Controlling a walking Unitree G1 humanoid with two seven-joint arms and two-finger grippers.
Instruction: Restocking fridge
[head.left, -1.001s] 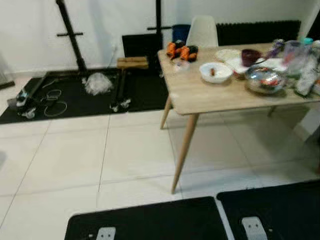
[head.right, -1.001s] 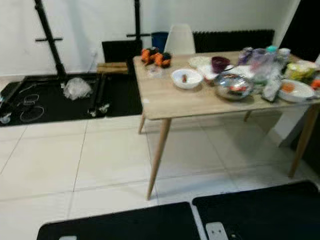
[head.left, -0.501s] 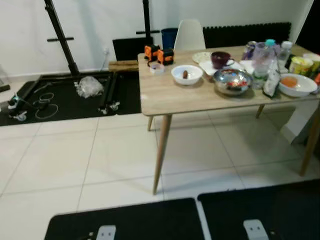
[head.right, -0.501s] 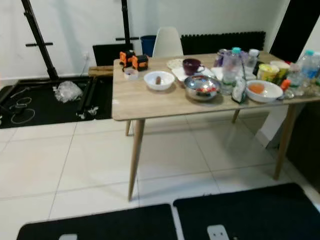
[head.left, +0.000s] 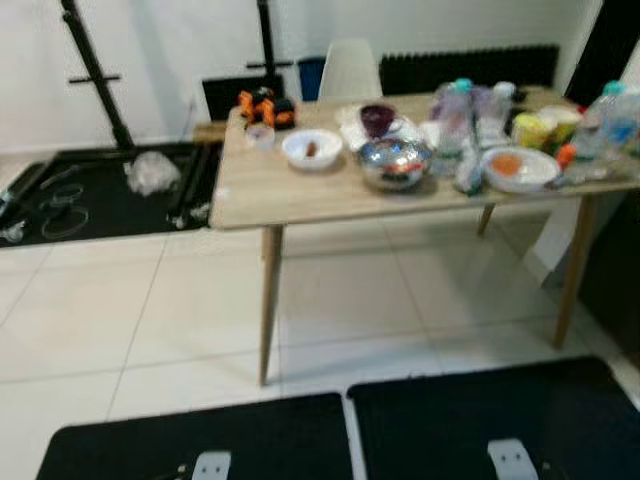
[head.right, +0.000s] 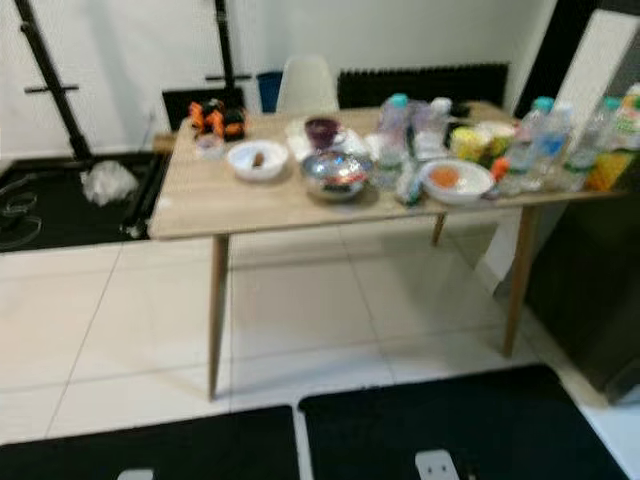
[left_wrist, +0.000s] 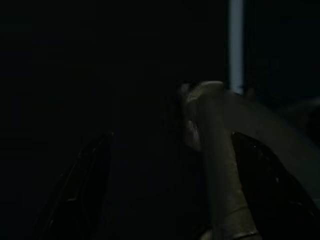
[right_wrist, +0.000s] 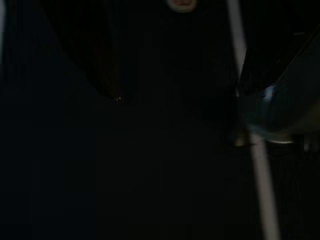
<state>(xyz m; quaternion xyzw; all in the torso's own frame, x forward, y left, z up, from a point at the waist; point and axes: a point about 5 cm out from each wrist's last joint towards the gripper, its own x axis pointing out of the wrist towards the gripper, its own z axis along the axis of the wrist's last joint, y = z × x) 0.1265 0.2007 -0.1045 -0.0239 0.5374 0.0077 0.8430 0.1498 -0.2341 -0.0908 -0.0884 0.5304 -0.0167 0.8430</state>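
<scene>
Surface (head.left: 300, 190) of pale wood on slanted legs, standing on a white tiled floor (head.left: 150, 320) ahead of the robot. Groceries crowd its far and right parts: a shiny steel bowl (head.left: 394, 163) near the middle, a white bowl holding a small brown item (head.left: 311, 148) to its left, a dark purple cup (head.left: 377, 117) behind it, and a white bowl with orange contents (head.left: 519, 167) to its right. Clear plastic bottles with teal caps (head.right: 534, 137) stand toward the right end, just beside a yellow tub (head.right: 466, 141). Two orange-and-black tools (head.left: 264, 105) sit at the far left corner. A white chair (head.left: 349, 70) stands behind the surface, against a white wall. Black floor mats (head.left: 90, 190) with a crumpled clear bag (head.left: 147, 172) and black stand poles (head.left: 90, 70) lie to the left. A dark cabinet front (head.right: 590, 290), possibly the fridge, stands at the right edge; blur prevents certainty.

Both wrist views are very dark. The left claw (left_wrist: 165, 165) and the right claw (right_wrist: 177, 75) appear as faint black fingers; how far either is open, or whether it holds anything, cannot be told.
</scene>
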